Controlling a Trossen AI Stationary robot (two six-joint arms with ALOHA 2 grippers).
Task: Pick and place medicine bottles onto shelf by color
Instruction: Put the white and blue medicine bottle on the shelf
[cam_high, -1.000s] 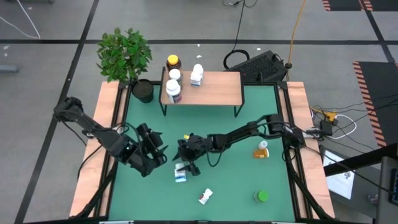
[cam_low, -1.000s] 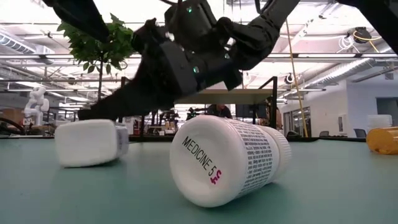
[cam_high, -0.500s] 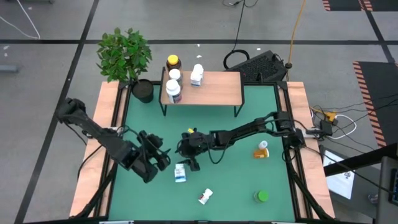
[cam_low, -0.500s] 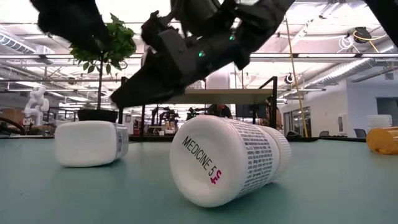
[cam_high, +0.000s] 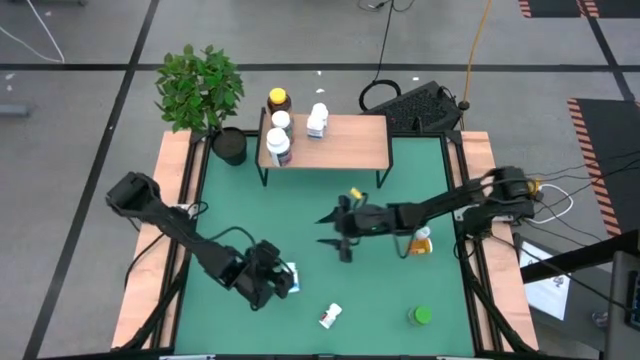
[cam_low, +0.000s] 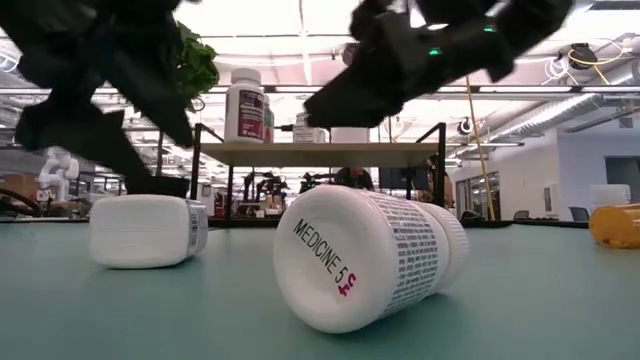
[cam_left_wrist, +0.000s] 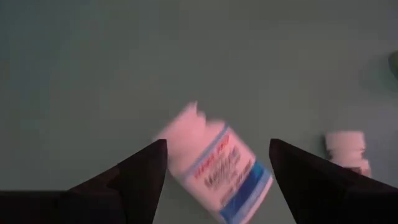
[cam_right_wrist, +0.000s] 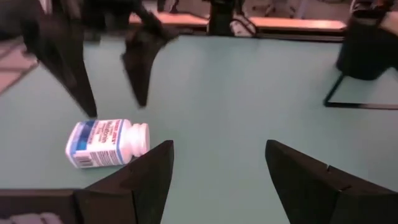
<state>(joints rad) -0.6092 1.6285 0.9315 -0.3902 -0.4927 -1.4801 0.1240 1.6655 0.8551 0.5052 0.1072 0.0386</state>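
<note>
Grey concrete floor surrounds a green-topped table (cam_high: 330, 200) in the high view. At twelve o'clock stands the shelf (cam_high: 340, 140), with four medicine bottles (cam_high: 280, 147) on its eleven o'clock end. The left gripper (cam_high: 281, 283), jaws apart, has swung to seven o'clock and now hangs over a blue-labelled white bottle (cam_high: 291, 280) lying on its side. The right gripper (cam_high: 337, 242), jaws apart and empty, has pulled back from that bottle toward the centre. Another white bottle (cam_high: 329, 317) lies at six o'clock, a green bottle (cam_high: 422, 316) at five, an orange bottle (cam_high: 420, 242) at three.

Low view: two white bottles lie in front; the right arm has lifted, uncovering the shelf behind.

Left wrist view: the blue-labelled bottle sits between the spread fingers (cam_left_wrist: 134, 177), untouched.

Right wrist view: its fingers (cam_right_wrist: 140, 183) are spread; the left gripper stands over that bottle.

Judged from this, the left arm has taken over the pick.
</note>
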